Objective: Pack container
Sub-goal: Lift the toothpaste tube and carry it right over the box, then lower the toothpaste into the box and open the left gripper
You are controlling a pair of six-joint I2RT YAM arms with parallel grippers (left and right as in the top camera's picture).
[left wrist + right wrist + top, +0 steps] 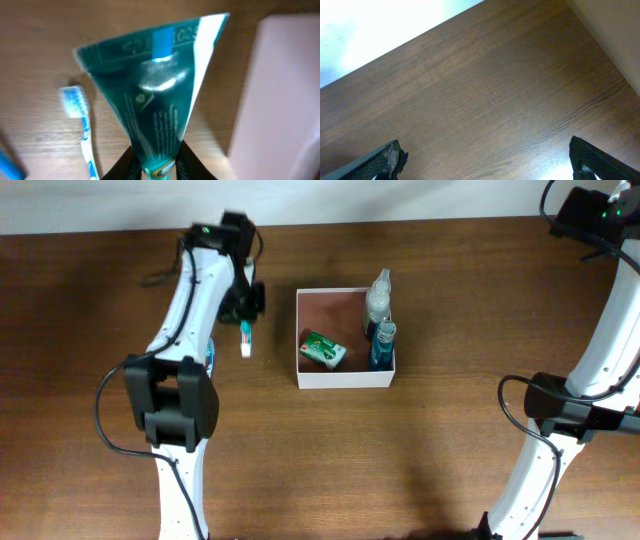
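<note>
Brown wood table, nothing fancy. Left gripper (157, 165) clamped around the middle of a teal tube (150, 90), wide end sticking straight out ahead. Container (345, 379) mid-table, just off to that gripper's right. Right gripper (487, 155) wide apart, way off in the back corner. Probably just a short swing right.

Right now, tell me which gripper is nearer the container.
Left. The left gripper, gripping a toothpaste tube, sits just left of the container; the right gripper hangs open far off to its right.
</note>
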